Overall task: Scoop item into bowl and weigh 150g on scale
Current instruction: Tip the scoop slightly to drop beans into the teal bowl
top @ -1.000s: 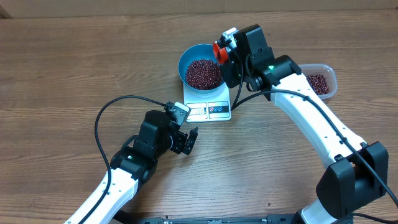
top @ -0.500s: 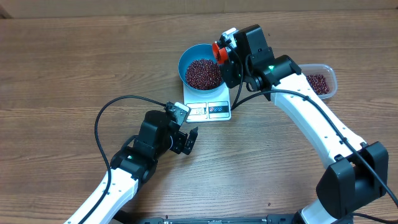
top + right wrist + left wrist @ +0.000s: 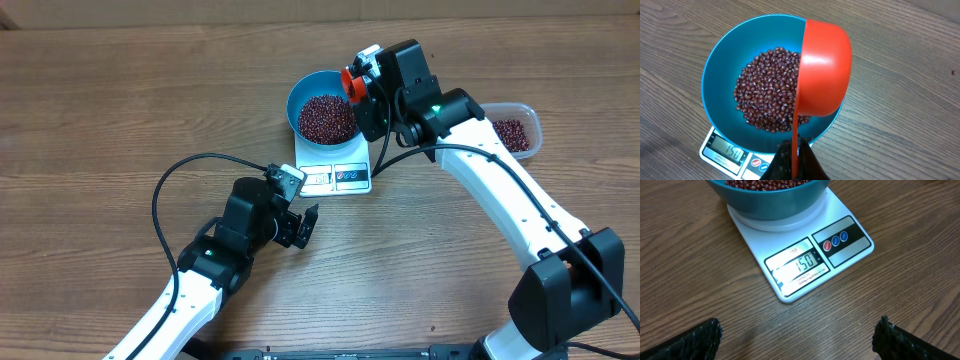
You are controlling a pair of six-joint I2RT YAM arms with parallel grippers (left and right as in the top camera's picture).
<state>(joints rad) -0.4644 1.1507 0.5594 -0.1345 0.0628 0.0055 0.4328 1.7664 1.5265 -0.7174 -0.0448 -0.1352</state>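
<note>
The blue bowl [image 3: 308, 92] stands on the white scale [image 3: 338, 177] and holds a heap of dark red-brown beans [image 3: 327, 118]. In the left wrist view the scale [image 3: 805, 262] shows 150 on its display. My right gripper [image 3: 794, 150] is shut on the thin handle of a red scoop [image 3: 824, 75], whose cup is turned on its side over the right rim of the bowl [image 3: 722, 60], above the beans [image 3: 767, 97]. My left gripper [image 3: 303, 226] hovers open over bare table in front of the scale, nothing between its fingertips [image 3: 700, 337].
A clear plastic tub [image 3: 514, 128] with more beans sits at the right, behind my right arm. A black cable [image 3: 170, 185] loops over the table left of my left arm.
</note>
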